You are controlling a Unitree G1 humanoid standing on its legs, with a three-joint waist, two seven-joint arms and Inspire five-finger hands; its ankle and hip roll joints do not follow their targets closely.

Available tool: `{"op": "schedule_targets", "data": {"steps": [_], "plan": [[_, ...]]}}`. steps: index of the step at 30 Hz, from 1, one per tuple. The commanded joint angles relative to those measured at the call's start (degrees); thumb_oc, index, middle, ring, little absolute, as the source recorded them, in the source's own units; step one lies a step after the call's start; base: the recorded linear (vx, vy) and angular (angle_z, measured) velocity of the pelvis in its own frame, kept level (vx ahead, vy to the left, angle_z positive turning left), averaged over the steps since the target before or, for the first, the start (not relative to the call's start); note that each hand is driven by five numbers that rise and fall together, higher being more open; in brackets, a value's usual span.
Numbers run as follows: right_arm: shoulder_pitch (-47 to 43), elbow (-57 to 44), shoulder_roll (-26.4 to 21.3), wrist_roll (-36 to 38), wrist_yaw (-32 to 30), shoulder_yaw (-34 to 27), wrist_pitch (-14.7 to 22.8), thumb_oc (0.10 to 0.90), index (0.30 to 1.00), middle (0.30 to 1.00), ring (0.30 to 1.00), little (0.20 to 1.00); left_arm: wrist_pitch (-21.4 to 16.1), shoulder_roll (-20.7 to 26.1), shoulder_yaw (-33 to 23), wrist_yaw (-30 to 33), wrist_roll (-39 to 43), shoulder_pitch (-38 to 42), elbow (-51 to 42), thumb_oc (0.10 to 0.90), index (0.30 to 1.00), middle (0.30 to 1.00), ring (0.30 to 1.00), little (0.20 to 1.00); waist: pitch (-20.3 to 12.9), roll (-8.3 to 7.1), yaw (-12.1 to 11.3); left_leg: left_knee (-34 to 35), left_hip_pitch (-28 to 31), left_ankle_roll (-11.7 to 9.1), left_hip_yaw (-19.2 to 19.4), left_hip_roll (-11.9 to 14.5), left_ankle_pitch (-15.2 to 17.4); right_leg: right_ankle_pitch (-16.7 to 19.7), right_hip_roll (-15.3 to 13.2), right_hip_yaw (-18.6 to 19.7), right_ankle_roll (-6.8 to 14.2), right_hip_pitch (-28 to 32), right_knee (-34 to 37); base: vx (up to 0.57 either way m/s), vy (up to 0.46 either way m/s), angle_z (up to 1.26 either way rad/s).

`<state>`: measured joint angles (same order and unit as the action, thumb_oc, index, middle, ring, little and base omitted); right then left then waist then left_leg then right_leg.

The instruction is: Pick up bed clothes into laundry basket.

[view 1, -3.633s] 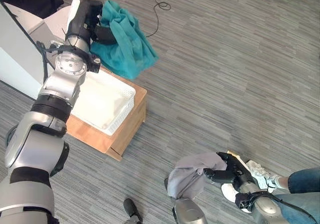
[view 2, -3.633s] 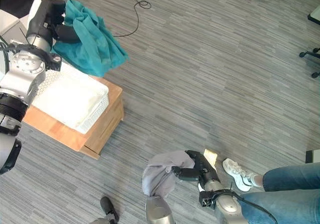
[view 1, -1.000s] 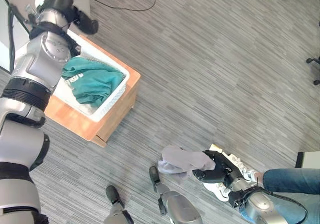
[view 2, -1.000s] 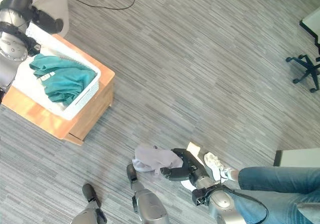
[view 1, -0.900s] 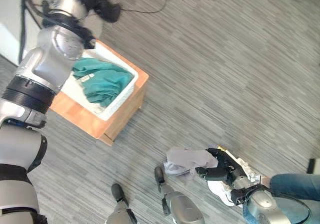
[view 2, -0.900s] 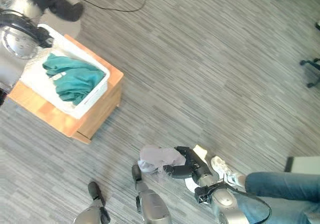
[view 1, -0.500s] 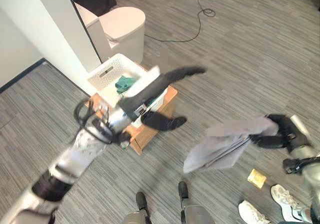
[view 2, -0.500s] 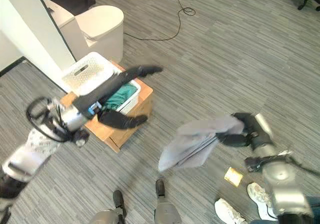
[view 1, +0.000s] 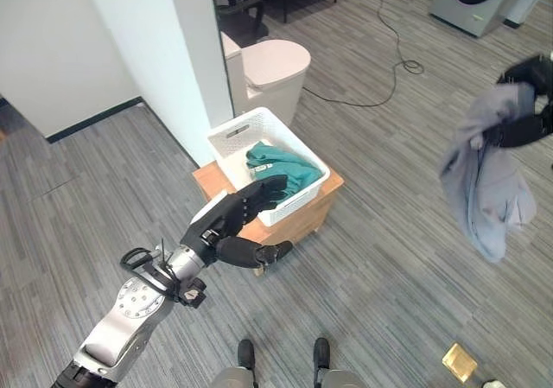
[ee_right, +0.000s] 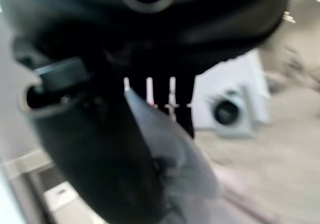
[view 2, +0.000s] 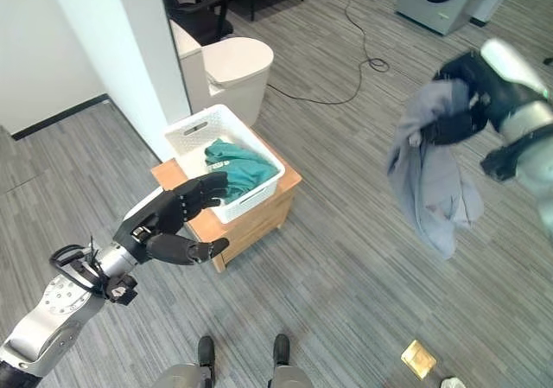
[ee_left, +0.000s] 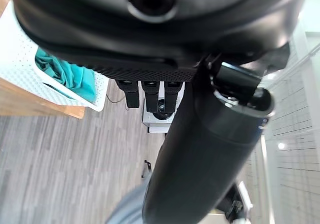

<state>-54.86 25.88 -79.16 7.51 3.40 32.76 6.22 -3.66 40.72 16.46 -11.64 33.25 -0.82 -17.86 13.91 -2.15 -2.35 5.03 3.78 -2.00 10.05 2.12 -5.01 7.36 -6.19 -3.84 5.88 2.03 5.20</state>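
Dangling from the right robot hand [view 2: 454, 103] curled round it, grey cloth [view 2: 428, 176] hangs far right above the floor, teal cloth [view 1: 281, 168] in the white basket [view 1: 304, 196] on the desk [view 1: 304, 222], left robot hand [view 1: 232, 225] spread just beside.

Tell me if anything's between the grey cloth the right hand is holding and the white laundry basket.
Nothing on the floor blocks the way. The grey cloth hangs from the right hand, well apart from the laundry basket; the open left hand hovers by the basket's near side.

Bare floor [view 2: 346, 258] lies open between the hanging grey cloth [view 2: 428, 172] and the white basket [view 2: 226, 170]; only the left hand [view 2: 168, 219] crowds the basket's near side.
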Motion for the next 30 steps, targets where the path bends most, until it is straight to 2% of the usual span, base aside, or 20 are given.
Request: {"op": "schedule_targets", "data": {"steps": [1,2,3,4,9,15,17,21,24,28,30], "plan": [[-23.0,6.6,-2.7,-3.1,-5.5,11.7,2.8,0.400,0.300,0.300,0.300,0.300,-5.4,1.0,3.2,1.1,1.8,4.1,-2.3,0.800,0.900,0.900,0.900,0.900,-9.0,-7.77,-2.1,0.0,-0.7,-1.3,-4.2,0.9,4.2,-8.5,-3.3,-0.9,4.7,1.7,-5.1,-0.04,0.002,0.03],[-31.4,9.3,-1.4,-2.9,-5.6,19.1,2.9,0.400,0.300,0.300,0.300,0.300,-5.4,-0.4,3.9,1.3,1.7,5.1,-1.2,0.800,0.900,0.900,0.900,0.900,-9.1,-7.40,-1.7,0.0,-0.7,-1.3,-3.9,0.9,4.1,-8.3,-3.3,-0.7,4.7,1.6,-4.9,-0.03,-0.002,0.01],[-34.3,10.8,-0.4,-3.0,-5.8,21.4,2.7,0.400,0.300,0.300,0.300,0.300,-5.3,-0.8,4.4,1.5,1.3,5.7,-0.8,0.800,0.900,0.900,0.900,0.900,-9.3,-7.70,-1.6,0.0,-0.7,-1.3,-3.8,1.0,4.2,-8.2,-3.2,-0.7,4.7,1.5,-4.8,-0.03,-0.002,-0.02],[-40.6,12.8,1.3,-3.3,-5.6,27.0,2.6,0.400,0.300,0.300,0.300,0.300,-5.4,-1.9,4.6,1.8,1.0,6.5,-0.1,0.800,0.900,0.900,0.900,0.900,-9.3,-7.36,-1.6,0.0,-0.8,-1.3,-3.5,1.1,4.1,-8.0,-3.2,-0.5,4.8,1.3,-4.7,-0.03,0.000,-0.04],[-51.2,15.3,5.0,-4.6,-5.6,35.9,2.3,0.400,0.300,0.300,0.300,0.300,-5.7,-4.9,5.9,2.7,1.3,10.3,1.9,0.800,0.900,0.900,0.900,0.900,-9.8,-7.28,-1.6,0.0,-0.8,-1.1,-3.2,1.0,4.2,-7.9,-3.1,-0.2,4.9,0.9,-5.2,0.00,0.012,-0.07],[-54.4,13.6,6.9,-6.1,-5.6,38.5,2.2,0.400,0.300,0.300,0.300,0.300,-6.7,-7.5,5.2,5.2,-1.5,12.6,3.6,0.800,0.900,0.900,0.900,0.900,-10.1,-7.42,-1.6,0.0,-0.7,-1.1,-3.5,0.9,4.4,-8.0,-3.4,-0.3,4.9,1.0,-5.4,0.00,0.007,-0.02],[-55.3,13.8,8.4,-6.8,-5.4,39.6,1.9,0.400,0.300,0.300,0.300,0.300,-7.3,-9.7,4.3,7.7,-2.0,13.8,5.5,0.800,0.900,0.900,0.900,0.900,-10.5,-7.81,-1.5,0.0,-0.6,-1.1,-3.7,0.9,4.5,-8.1,-3.5,-0.3,4.8,1.1,-5.7,0.00,0.000,0.00],[-56.2,13.6,9.3,-7.8,-4.9,41.1,1.6,0.400,0.300,0.300,0.300,0.300,-7.9,-10.9,1.8,11.4,-6.0,14.7,6.5,0.800,0.900,0.900,0.900,0.900,-10.6,-8.00,-1.6,0.0,-0.7,-1.2,-4.0,0.9,4.4,-8.1,-3.6,-0.2,4.7,1.4,-5.5,0.00,0.000,0.00],[-57.8,13.2,12.3,-8.0,-4.7,41.8,1.5,0.400,0.300,0.300,0.300,0.300,-8.3,-12.8,0.0,14.3,-7.9,16.4,7.0,0.800,0.900,0.900,0.900,0.900,-10.8,-8.19,-1.6,0.0,-1.0,-1.2,-4.4,0.9,4.3,-8.2,-3.5,-0.2,4.5,1.2,-5.3,0.00,0.000,0.00],[-58.3,12.7,15.5,-8.0,-4.3,41.8,1.4,0.400,0.300,0.300,0.300,0.300,-8.1,-13.2,-0.1,16.0,-10.1,19.3,7.9,0.800,0.900,0.900,0.900,0.900,-10.7,-7.96,-1.5,-0.1,-1.0,-1.1,-4.4,0.8,4.4,-8.3,-3.6,0.0,4.4,1.1,-5.6,0.00,0.000,0.00],[-58.0,10.1,18.1,-8.3,-3.5,41.4,1.4,0.400,0.300,0.300,0.300,0.300,-6.7,-13.9,2.8,15.7,-12.8,23.7,9.8,0.800,0.900,0.900,0.900,0.900,-10.8,-7.74,-1.0,-0.1,-1.0,-1.0,-4.4,0.7,4.4,-8.2,-3.5,0.2,4.4,0.9,-5.8,0.00,0.000,0.00]]}}
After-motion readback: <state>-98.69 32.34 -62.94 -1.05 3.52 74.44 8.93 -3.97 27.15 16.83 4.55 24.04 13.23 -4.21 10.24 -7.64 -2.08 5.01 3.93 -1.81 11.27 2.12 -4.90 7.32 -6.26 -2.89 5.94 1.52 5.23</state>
